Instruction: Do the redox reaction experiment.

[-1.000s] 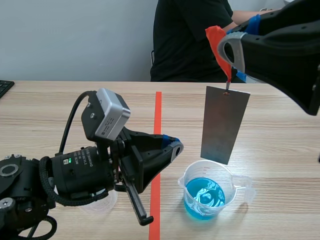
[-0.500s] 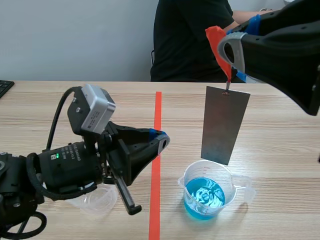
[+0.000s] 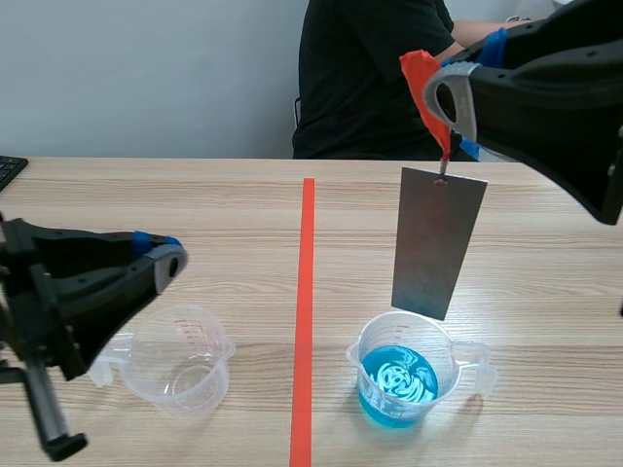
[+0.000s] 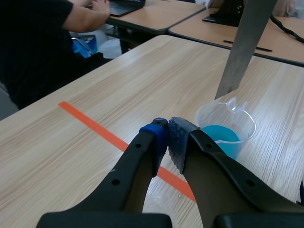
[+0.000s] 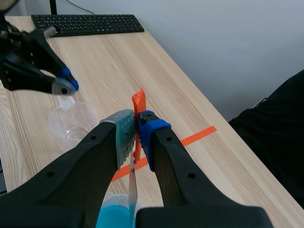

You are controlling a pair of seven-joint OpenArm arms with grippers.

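Clamped in the right gripper (image 5: 136, 124) by a red tab (image 3: 421, 78): a metal plate (image 3: 437, 243), hanging upright at three o'clock, directly over the beaker of blue liquid (image 3: 399, 375) at five o'clock, probably for dipping. At eight o'clock, an empty beaker (image 3: 180, 358); just above it, the left gripper (image 4: 167, 130), closed on nothing.

**Bright, even light; soft shadows**

Scene was bright and evenly lit, the light seemingly from above. Faint, soft shadows lay on the table (image 3: 195, 214) under the empty beaker (image 3: 180, 360), near left, and the filled beaker (image 3: 458, 360), near right. White glints sat on the blue liquid (image 3: 397, 381). Metal plate (image 3: 438, 243) carried a dull, even sheen. Far wall (image 3: 146, 78) was flat and pale.
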